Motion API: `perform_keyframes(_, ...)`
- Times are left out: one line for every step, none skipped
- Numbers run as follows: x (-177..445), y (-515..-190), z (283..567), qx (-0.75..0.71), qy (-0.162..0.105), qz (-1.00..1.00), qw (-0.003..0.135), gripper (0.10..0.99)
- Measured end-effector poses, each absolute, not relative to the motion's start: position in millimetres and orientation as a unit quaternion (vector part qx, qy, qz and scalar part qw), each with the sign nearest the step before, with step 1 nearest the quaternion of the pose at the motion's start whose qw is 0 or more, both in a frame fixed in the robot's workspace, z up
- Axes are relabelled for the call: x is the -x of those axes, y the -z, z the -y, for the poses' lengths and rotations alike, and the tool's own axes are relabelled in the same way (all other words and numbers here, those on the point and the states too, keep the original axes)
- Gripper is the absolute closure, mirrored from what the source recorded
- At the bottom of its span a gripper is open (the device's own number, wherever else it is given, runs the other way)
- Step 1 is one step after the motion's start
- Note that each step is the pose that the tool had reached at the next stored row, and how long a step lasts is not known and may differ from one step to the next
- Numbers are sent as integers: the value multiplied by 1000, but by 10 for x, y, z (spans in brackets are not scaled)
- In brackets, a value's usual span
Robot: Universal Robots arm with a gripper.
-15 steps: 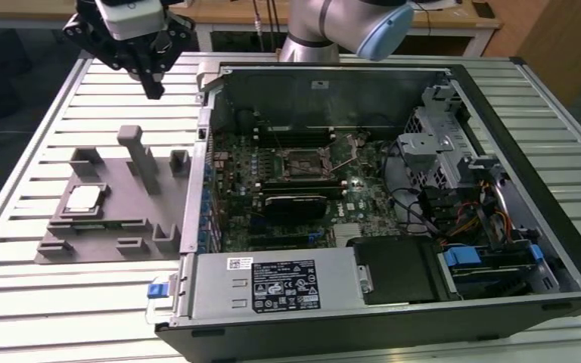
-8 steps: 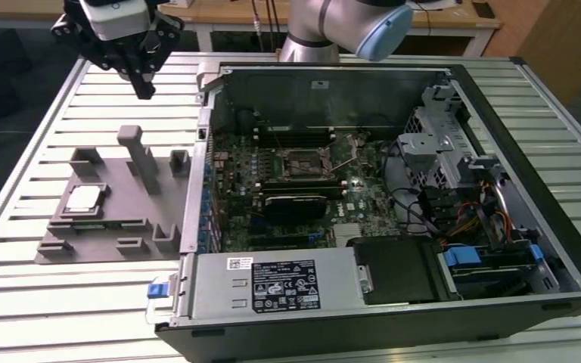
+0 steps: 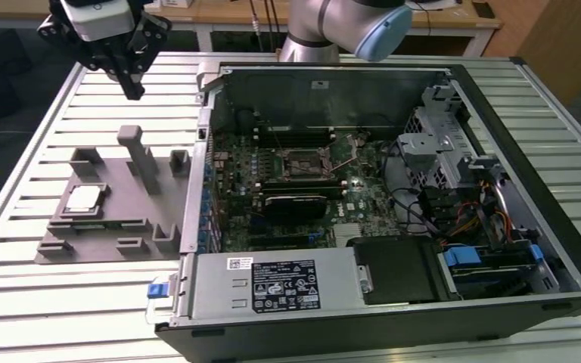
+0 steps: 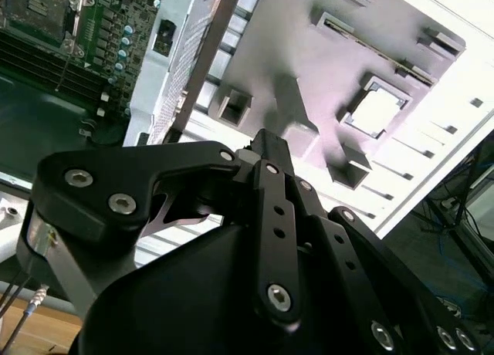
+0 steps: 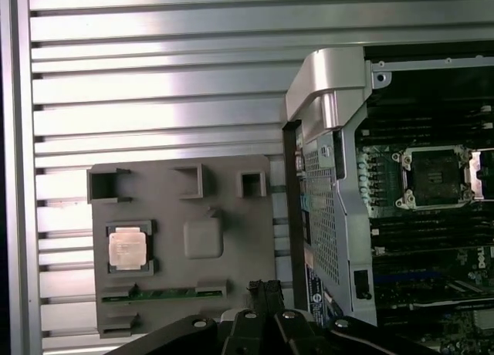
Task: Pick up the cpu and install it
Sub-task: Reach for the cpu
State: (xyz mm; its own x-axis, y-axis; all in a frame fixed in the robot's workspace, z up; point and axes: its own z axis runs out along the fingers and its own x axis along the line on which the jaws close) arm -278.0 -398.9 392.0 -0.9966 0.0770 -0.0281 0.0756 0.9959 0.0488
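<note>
Your work surface is a slatted aluminium table (image 3: 28, 302), and most of it is taken by the open black computer case (image 3: 371, 333) lying on its side, its green motherboard (image 3: 371, 197) facing up. Beside the case, toward the exterior view's left, sits the flat grey plastic fixture (image 3: 119, 204) with its upright blocks and recesses.

Your black two-finger gripper (image 3: 132, 89) hangs in the air over the table past the fixture's far edge. Its fingertips are drawn together with nothing between them – you can see them meet in both wrist views (image 4: 270, 143) (image 5: 262, 287).

On the motherboard, the square metal-framed socket (image 3: 304, 161) stands open and unfilled, so the install is not yet done.

The cpu (image 3: 82, 200) – a small flat square chip with a pale silver-white metal top – lies face-up in a shallow recess of the fixture, untouched. From the gripper it lies well below, nearer the exterior camera and a little toward the exterior view's left. The socket is the opposite way, across the case wall. The chip is nearly square, its edges parallel to the fixture's (image 5: 126, 247).
</note>
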Motion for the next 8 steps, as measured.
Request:
perform_keyframes(2793, -3918, 3989, -38, -24, -999, 15, 980)
perform_keyframes(2805, -3916, 3989, -38, -24, -999, 15, 980)
perform_keyframes(2818, -3914, 3990, -38, -24, -999, 15, 980)
perform_keyframes(2831, -3912, 3989, -38, -24, -999, 15, 980)
perform_keyframes(2844, -3911, 3990, -38, -24, -999, 15, 980)
perform_keyframes(2857, -3909, 3989, -38, -24, -999, 15, 980)
perform_keyframes(2869, -3907, 3989, -38, -24, -999, 15, 980)
perform_keyframes(2882, -3906, 3989, -38, -24, -999, 15, 980)
